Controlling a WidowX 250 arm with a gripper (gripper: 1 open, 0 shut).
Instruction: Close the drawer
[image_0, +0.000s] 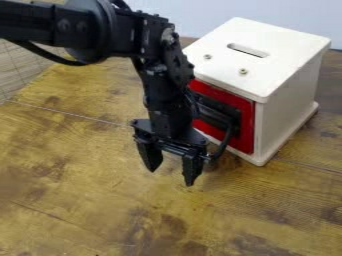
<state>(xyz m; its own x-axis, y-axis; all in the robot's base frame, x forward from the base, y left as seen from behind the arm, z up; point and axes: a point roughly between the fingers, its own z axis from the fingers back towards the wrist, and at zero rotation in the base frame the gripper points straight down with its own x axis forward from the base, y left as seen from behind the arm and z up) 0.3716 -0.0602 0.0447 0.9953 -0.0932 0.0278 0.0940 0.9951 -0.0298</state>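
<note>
The drawer (214, 110) is a red box with a black front plate and wire loop handle, flush with its housing's lower left face, partly hidden by the arm.

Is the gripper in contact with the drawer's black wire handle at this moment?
Cannot tell. In the one camera view, the gripper overlaps the wire handle of the red drawer; no contact or gap shows plainly.

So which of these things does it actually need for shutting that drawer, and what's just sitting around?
Part of the job:
- red drawer, flush with its box
- its black wire handle
- gripper, fingers spread, in front of the drawer

Just there:
- cream-white box housing the drawer
- wooden table
</note>
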